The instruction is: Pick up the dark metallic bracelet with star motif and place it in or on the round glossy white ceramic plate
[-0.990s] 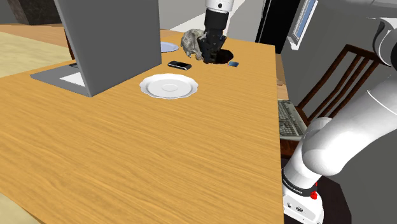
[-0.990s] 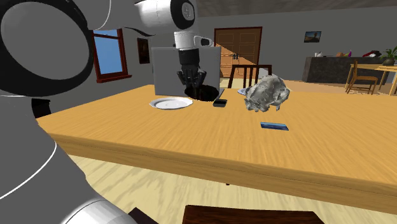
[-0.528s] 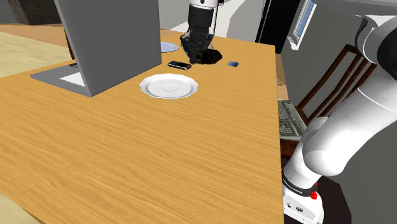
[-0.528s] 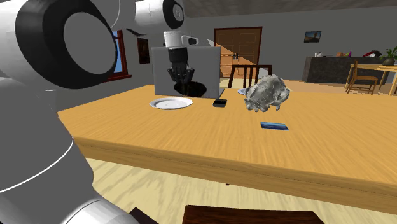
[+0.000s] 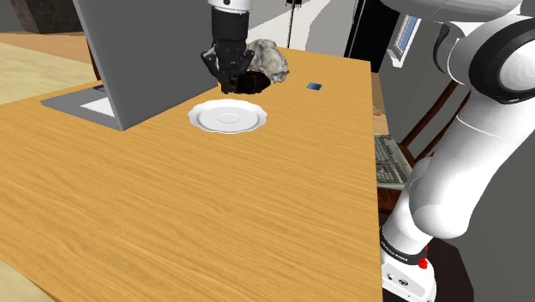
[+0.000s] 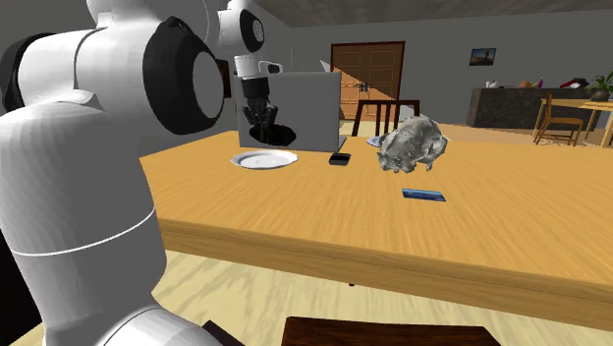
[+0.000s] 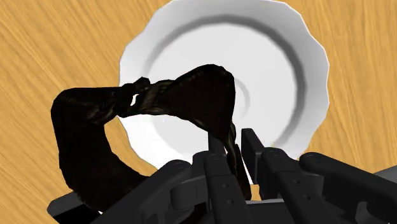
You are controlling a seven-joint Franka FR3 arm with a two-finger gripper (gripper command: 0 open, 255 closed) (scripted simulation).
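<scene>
Gripper (image 5: 230, 84) hangs over the wooden table (image 5: 214, 214), pointing down, fingers pinched narrow on one strand of the dark bracelet (image 5: 251, 82). The bracelet is held clear of the tabletop.

Wrist view: the two black fingers (image 7: 219, 167) stand close together with a thin part of the bracelet (image 7: 146, 108) clasped between them. The rest of the band loops out to one side of the gripper (image 7: 234, 153) as a bent, twisted ring. Its surface is dark and dull, and no star motif can be made out. The white plate (image 7: 280, 70), with a scalloped rim, lies directly below the bracelet.

Shoulder view: the plate (image 5: 228, 117) sits flat on the table just beside an open grey laptop. The bracelet hangs above the plate's far rim. A crumpled grey lump (image 5: 267, 58) lies behind the gripper, and a small dark card (image 5: 314, 87) lies well apart toward the view's right.

Second exterior view: the bracelet (image 6: 275, 131) hangs above the plate (image 6: 263, 159) in front of the grey laptop screen. A small black object (image 6: 340, 158) rests near the plate.
</scene>
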